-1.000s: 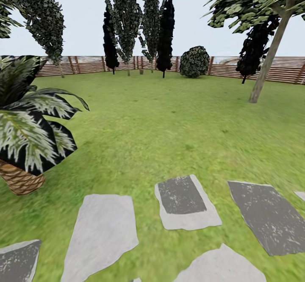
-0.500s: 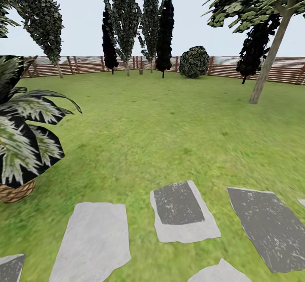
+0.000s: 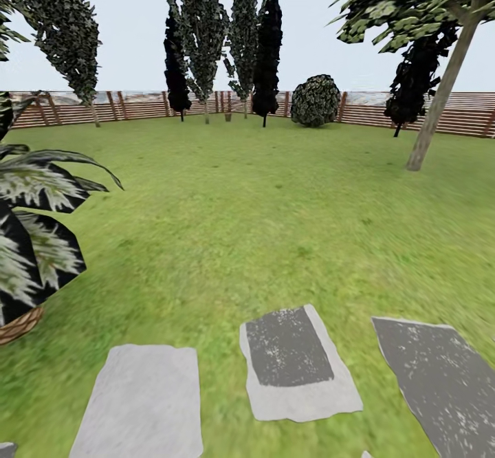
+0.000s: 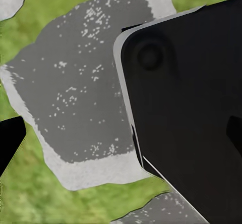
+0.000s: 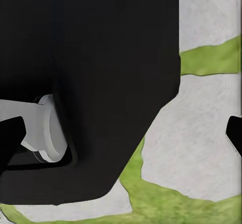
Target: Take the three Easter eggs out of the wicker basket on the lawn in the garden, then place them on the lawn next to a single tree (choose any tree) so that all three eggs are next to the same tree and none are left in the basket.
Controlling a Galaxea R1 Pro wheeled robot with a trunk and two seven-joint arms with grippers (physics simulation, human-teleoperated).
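Basically robot's in transit over the lawn w/ basket and eggs unseen, gripper states can't tell; next: locate the basket.

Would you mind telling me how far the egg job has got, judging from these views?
Nothing looks done yet: no eggs lie by the grey-trunked tree on the lawn. Nothing seems in hand; the wrist views look down on stepping stones and the robot's dark body. Left: finding the basket, lifting out three eggs and setting them by one tree.
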